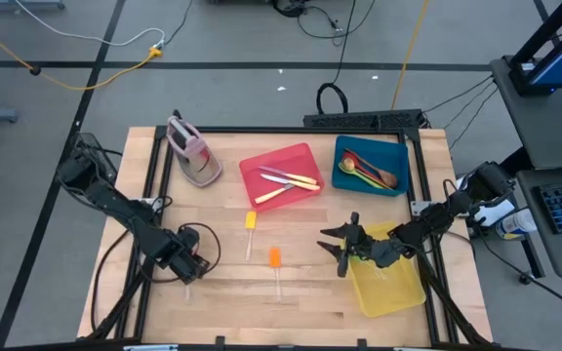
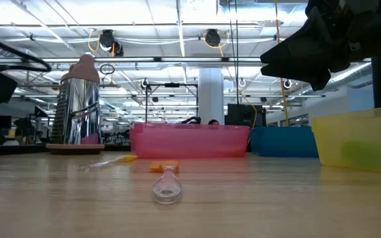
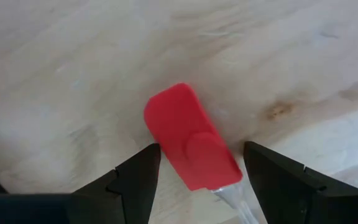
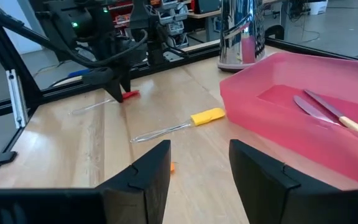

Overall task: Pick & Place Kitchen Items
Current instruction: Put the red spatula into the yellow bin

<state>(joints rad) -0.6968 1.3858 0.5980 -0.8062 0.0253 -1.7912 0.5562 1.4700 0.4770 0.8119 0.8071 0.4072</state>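
Observation:
A red-headed spatula (image 3: 191, 146) with a clear handle (image 1: 187, 289) lies flat on the wooden table near the front left. My left gripper (image 3: 201, 168) points down over it, open, one finger on each side of the red head, apart from it. The right wrist view also shows this gripper (image 4: 114, 84) above the red head (image 4: 129, 95). A yellow-headed spatula (image 1: 250, 232) and an orange-headed one (image 1: 275, 265) lie mid-table. My right gripper (image 1: 343, 250) hovers level and open at the yellow tray's left edge, nothing between its fingers (image 4: 143, 177).
A red tray (image 1: 305, 156) holds cream-handled knives (image 1: 289, 181). A blue tray (image 1: 398, 154) holds green and brown spoons (image 1: 369, 172). The yellow tray (image 1: 390, 289) sits front right. The pink-grey grater (image 1: 193, 152) is at the back left. Bare wood lies between the spatulas.

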